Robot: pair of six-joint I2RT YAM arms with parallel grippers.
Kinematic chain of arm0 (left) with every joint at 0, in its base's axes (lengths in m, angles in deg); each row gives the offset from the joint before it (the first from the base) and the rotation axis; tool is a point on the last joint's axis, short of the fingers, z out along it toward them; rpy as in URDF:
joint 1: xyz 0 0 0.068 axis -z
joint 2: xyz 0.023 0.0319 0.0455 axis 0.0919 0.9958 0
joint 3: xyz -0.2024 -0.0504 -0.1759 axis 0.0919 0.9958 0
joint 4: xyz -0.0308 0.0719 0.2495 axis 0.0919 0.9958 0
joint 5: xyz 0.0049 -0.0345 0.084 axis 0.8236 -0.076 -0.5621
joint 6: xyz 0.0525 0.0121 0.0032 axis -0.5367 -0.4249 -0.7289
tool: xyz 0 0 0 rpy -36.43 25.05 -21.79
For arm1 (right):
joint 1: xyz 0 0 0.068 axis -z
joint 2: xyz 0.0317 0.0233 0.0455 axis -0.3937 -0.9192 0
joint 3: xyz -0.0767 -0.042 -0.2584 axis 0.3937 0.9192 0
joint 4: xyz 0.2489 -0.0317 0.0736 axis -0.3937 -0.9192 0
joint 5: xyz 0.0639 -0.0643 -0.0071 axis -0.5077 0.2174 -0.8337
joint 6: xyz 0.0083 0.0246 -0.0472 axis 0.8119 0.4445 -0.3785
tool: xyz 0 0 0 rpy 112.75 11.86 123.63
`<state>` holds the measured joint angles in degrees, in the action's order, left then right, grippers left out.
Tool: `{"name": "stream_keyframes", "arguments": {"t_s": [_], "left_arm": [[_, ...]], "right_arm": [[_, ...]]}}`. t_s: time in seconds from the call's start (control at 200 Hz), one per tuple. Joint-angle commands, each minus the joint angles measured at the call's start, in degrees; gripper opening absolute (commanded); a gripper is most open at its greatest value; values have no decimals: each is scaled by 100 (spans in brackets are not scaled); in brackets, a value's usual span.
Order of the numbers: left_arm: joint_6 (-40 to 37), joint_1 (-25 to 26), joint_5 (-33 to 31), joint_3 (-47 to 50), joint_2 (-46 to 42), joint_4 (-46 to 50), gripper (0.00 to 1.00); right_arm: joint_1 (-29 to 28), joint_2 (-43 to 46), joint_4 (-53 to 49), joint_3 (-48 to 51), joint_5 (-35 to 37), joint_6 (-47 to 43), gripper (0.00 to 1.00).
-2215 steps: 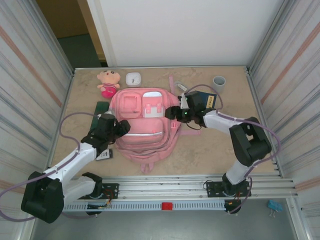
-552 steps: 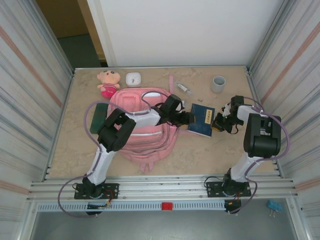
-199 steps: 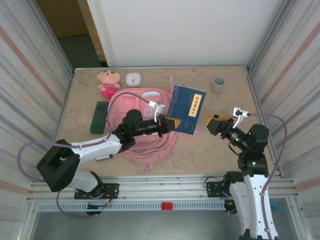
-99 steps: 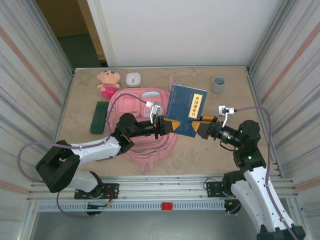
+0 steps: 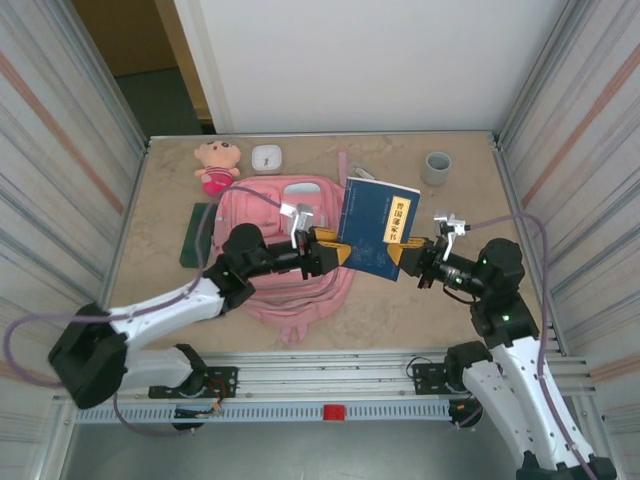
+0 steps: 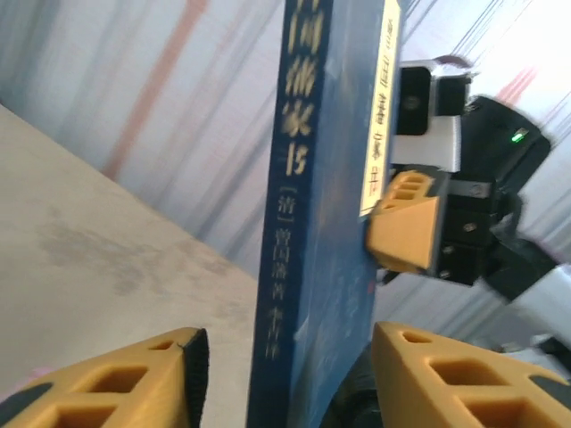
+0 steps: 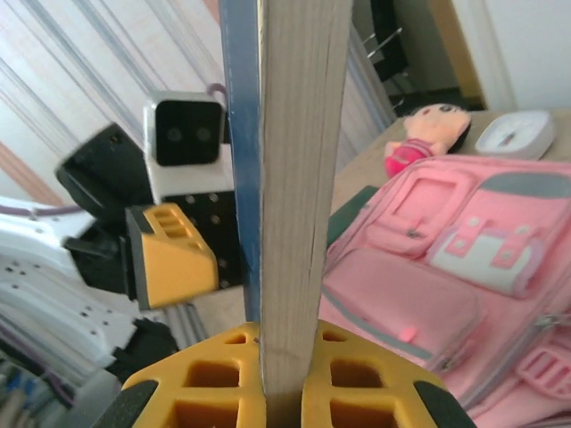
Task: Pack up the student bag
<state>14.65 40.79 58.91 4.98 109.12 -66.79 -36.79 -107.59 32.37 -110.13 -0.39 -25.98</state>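
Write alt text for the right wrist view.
An upright book, page edge facing the camera, is clamped in the right gripper. The left gripper's yellow finger sits beside its blue cover; the pink student bag lies on the right, a plush doll beyond.

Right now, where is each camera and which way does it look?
Top external: above and behind the arms, looking down; both arms show, left gripper and right gripper at the blue book by the student bag.
Left wrist: on the left arm, facing the book's spine and right gripper; own fingers show.
Right wrist: on the right arm, facing the left gripper and bag; own fingers clamp the book.
Shared: all three show the book.
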Motion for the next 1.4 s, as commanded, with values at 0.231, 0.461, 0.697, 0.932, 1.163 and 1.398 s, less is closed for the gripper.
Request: {"name": "stream_keyframes", "arguments": {"t_s": [0.231, 0.461, 0.697, 0.932, 1.163, 1.398], "left_arm": [[-5149, 3, -1147, -781, -2148, 5390, 70], [-6070, 21, -1281, -1077, -2253, 6549, 83], [-6023, 49, -1027, -964, -2070, 6368, 83], [-5945, 209, -699, -906, -1658, 6241, 75], [-5525, 280, -522, -476, -1567, 5200, 48], [-5312, 171, -369, 25, -1981, 4474, 0]], "right_arm": [[-557, -130, -2105, -739, 694, -3907, 0], [-1927, -755, -2906, -967, 1985, -5799, 0], [-3120, -1840, -3370, -1409, 3315, -6345, 0], [-3152, -2257, -2907, -1522, 2787, -6254, 0], [-3154, -2516, -2729, -1753, 2512, -6105, 0], [-2901, -2381, -2620, -1799, 2226, -5928, 32]]}}
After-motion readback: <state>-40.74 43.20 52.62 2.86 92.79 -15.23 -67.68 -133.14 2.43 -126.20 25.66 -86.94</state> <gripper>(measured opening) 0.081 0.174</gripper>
